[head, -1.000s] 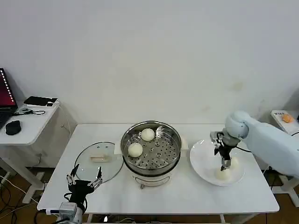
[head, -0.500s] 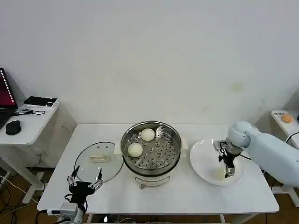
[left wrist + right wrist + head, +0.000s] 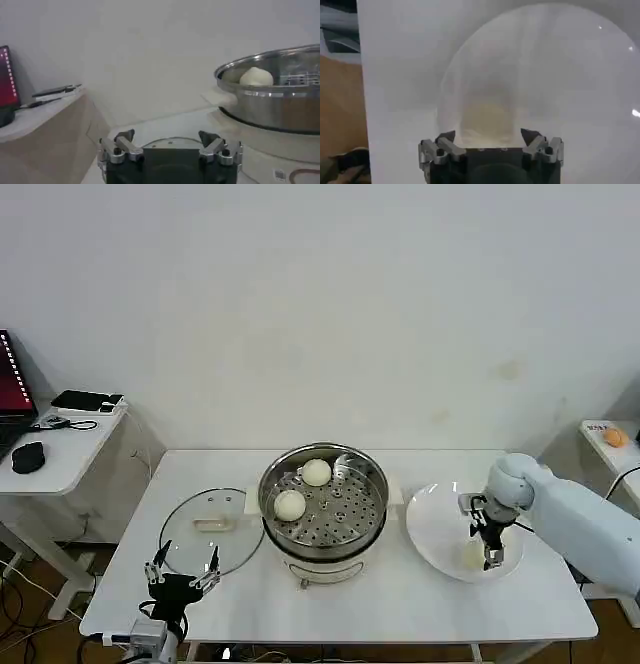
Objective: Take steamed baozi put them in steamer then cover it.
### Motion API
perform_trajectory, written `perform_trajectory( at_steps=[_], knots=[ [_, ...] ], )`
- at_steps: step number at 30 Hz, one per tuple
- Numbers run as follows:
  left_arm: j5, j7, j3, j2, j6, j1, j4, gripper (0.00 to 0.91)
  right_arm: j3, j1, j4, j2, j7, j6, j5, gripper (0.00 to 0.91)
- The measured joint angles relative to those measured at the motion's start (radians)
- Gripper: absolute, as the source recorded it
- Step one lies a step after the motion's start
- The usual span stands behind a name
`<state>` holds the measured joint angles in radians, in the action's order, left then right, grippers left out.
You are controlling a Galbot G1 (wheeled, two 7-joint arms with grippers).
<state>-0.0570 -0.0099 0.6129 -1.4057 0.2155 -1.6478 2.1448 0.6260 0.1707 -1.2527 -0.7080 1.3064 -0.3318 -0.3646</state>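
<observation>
Head view: right gripper [image 3: 489, 558] fingers straddle a baozi [image 3: 473, 555] on the plate [image 3: 432, 527].

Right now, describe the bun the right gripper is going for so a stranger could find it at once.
Start at the steel steamer in the middle of the white table, then look to the white plate on its right. The bun lies on that plate under the right gripper, while the other two buns sit in the steamer.

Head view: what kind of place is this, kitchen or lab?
Likely a lab or office test setup, not a kitchen: a plain white table against a bare wall, a side desk with a laptop and mouse, and loose cables on the floor.
</observation>
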Motion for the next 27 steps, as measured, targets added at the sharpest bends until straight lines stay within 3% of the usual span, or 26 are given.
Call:
perform_trajectory(
  at_steps=[12, 14, 17, 18, 27],
  knots=[
    [-0.002, -0.001, -0.001, -0.003, 0.0, 0.001, -0.009, 0.907, -0.019, 0.021, 0.016, -0.009, -0.017, 0.0, -0.007, 0.907],
    [-0.002, -0.001, -0.001, -0.004, 0.0, 0.002, -0.009, 0.907, -0.021, 0.023, 0.017, -0.008, -0.02, -0.001, -0.007, 0.856],
    [-0.002, -0.001, -0.002, -0.004, 0.0, 0.002, -0.009, 0.907, -0.025, 0.026, 0.017, -0.007, -0.023, -0.003, -0.005, 0.645],
    [-0.002, -0.001, -0.002, -0.004, 0.0, 0.003, -0.01, 0.907, -0.027, 0.027, 0.017, -0.007, -0.023, -0.003, -0.005, 0.625],
    [-0.002, -0.002, -0.002, -0.004, 0.0, 0.003, -0.012, 0.907, -0.033, 0.029, 0.013, -0.002, -0.022, -0.006, 0.002, 0.615]
  ],
)
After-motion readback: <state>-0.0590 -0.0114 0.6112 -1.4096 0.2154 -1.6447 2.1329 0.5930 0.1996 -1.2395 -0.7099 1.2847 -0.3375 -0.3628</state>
